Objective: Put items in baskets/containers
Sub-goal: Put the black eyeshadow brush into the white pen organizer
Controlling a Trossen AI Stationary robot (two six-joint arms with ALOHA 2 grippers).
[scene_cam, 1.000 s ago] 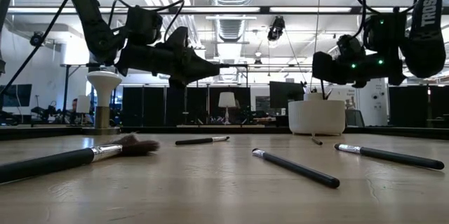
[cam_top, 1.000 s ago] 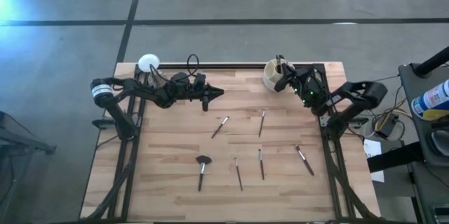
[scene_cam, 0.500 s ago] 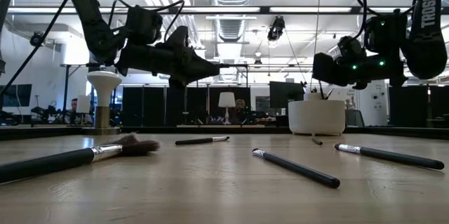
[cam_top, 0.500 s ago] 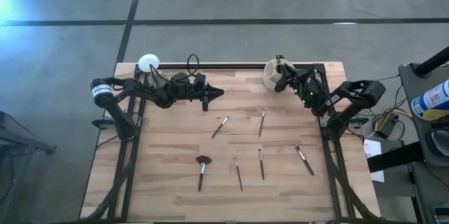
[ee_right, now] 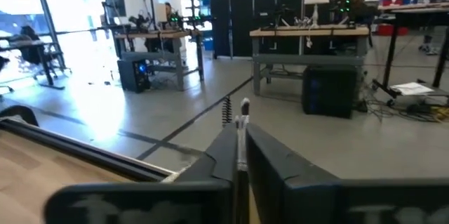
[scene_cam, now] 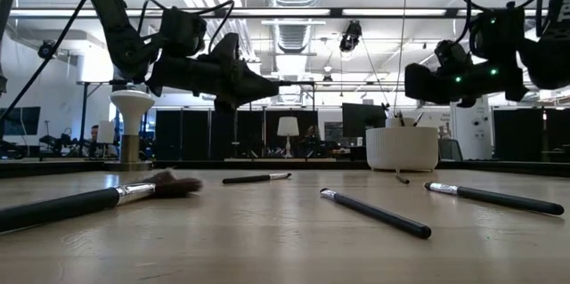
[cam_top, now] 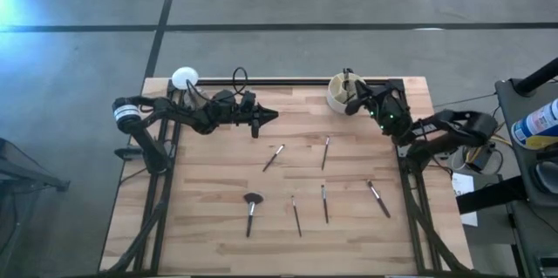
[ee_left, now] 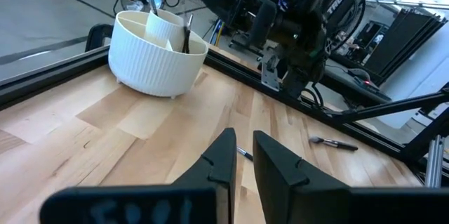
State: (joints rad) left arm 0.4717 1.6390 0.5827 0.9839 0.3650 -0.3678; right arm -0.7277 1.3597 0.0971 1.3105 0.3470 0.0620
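- The right jaws are almost together and hold nothing. The tops of things in the cup stand up past the fingertips in the right wrist view.
- These jaws hang in the air at the far right corner of the worktop [cam_top: 200, 191]. From above they sit just beside the cup [cam_top: 338, 93], on the side toward the worktop's right edge.
- In the low view they are higher than the cup's rim and clear of it. They touch neither the cup nor the worktop.
- The left jaws are parted by a narrow slit and hold nothing.
- They hover above the far middle of the worktop, pointing toward the cup, which is well apart from them.
- The left wrist view shows the ribbed white cup standing upright on the wood. Its inner dividers show, and a few brush handles [ee_left: 185, 33] stick up from its compartments.
- Six brushes lie loose on the worktop, all nearer the front than either pair of jaws.
- One of them, the fluffy brush [cam_top: 251, 211], lies at front left of centre with its wide dark head pointing away from the front edge.
- The other five are thin brushes [cam_top: 324, 202]. Two lie mid-worktop between the arms, and three lie in a row nearer the front, out toward the right.
- A white disc [cam_top: 184, 77] on a stand is at the far left corner, behind the left arm.
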